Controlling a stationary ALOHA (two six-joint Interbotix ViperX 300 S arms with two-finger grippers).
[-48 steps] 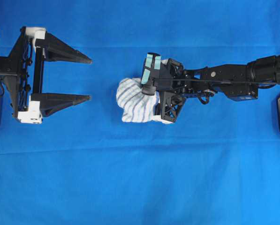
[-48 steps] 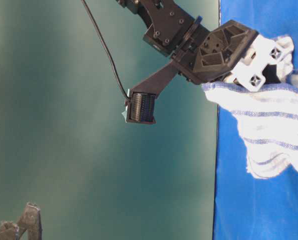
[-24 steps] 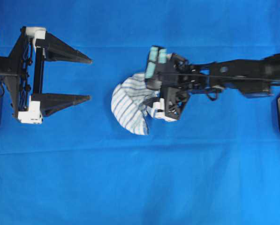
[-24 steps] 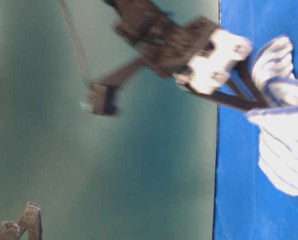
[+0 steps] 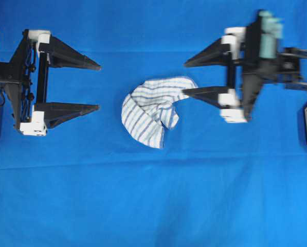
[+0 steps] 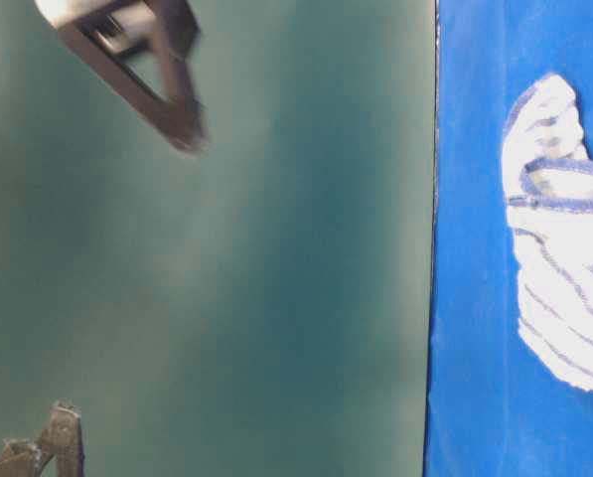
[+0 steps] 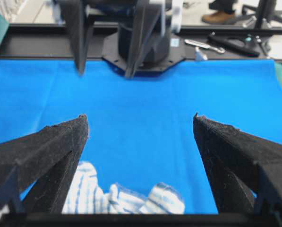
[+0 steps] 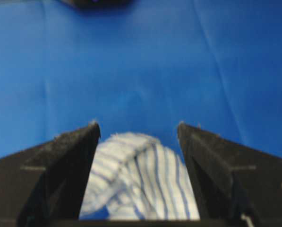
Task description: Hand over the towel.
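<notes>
A blue cloth [image 5: 153, 206] covers the whole work surface, smooth and flat. The towel [image 5: 152, 110] lies crumpled on it near the middle, between the two arms and held by neither. The left gripper [image 5: 98, 86] stands wide open and empty, well apart from the towel. The right gripper [image 5: 185, 78] is also wide open and empty, its lower fingertip over the towel's edge. Beyond the cloth, a dark frame [image 7: 37, 40] and tools [image 7: 204, 44] show.

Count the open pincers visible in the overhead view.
2. The left pincer is open at the left edge; the right pincer is open at right, beside the towel.
</notes>
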